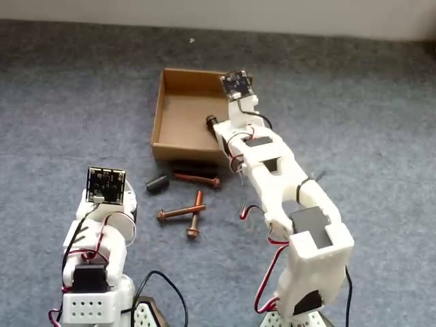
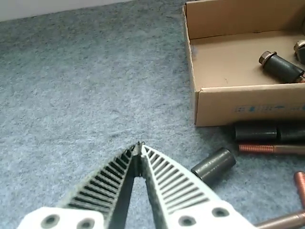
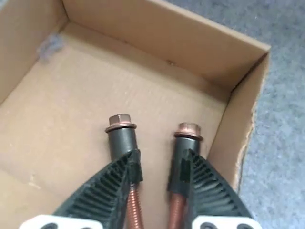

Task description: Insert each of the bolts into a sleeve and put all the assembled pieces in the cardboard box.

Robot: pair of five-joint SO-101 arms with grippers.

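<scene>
Inside the cardboard box (image 3: 157, 33), two black-sleeved copper bolts (image 3: 121, 136) lie beneath the right hand (image 3: 160, 155), spread open, empty

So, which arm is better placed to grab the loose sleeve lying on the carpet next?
Left. The left pincer hangs shut over the carpet just beside the loose sleeve, with bolts close by. The right pincer is open inside the cardboard box, over two assembled pieces, farther off.

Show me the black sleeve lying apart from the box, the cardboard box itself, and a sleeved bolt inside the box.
black sleeve (image 2: 213, 164): left wrist view, middle of its side.
cardboard box (image 2: 248, 107): left wrist view, outer face of a side wall.
sleeved bolt (image 2: 282, 67): left wrist view, on its black sleeve.
</scene>
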